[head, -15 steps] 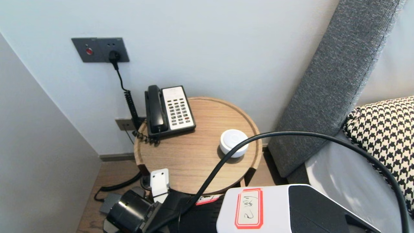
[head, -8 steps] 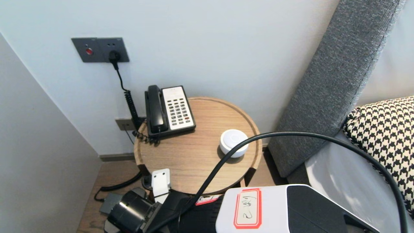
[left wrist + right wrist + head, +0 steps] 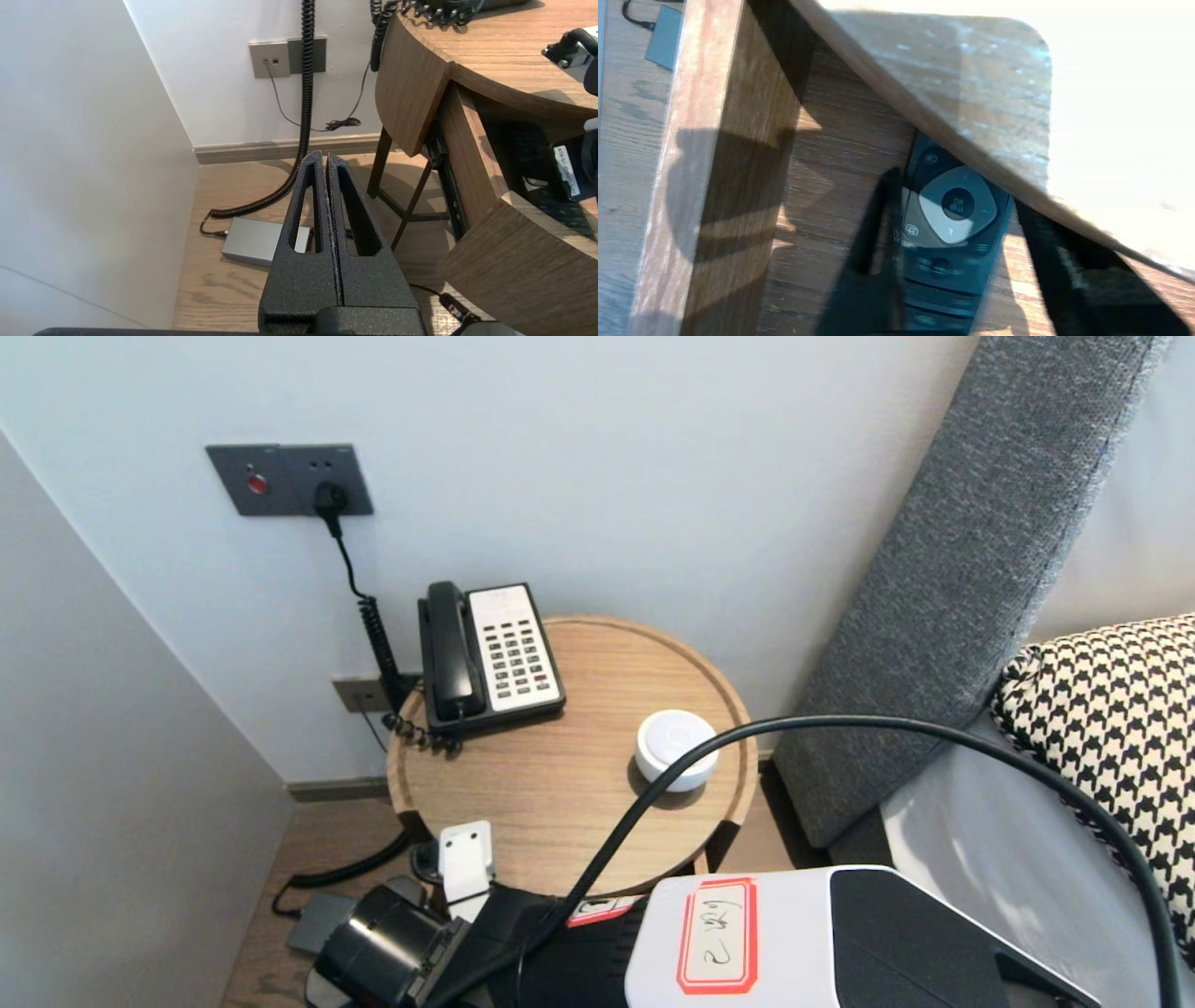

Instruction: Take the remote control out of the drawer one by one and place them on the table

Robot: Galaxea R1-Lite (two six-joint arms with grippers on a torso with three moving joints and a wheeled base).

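Under the round wooden table (image 3: 560,784), the right gripper (image 3: 955,191) is closing its jaws on a black plastic remote control (image 3: 955,233); the tabletop is unchanged from a second ago. The left gripper (image 3: 326,161), jaws together, hangs at the table's seven o'clock.

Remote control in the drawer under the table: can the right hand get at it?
Probably yes. The right hand sits right at the remote control in the open drawer, beneath the table top, and nothing stands between them.

Black remote (image 3: 953,223) flat in wooden drawer (image 3: 831,154)
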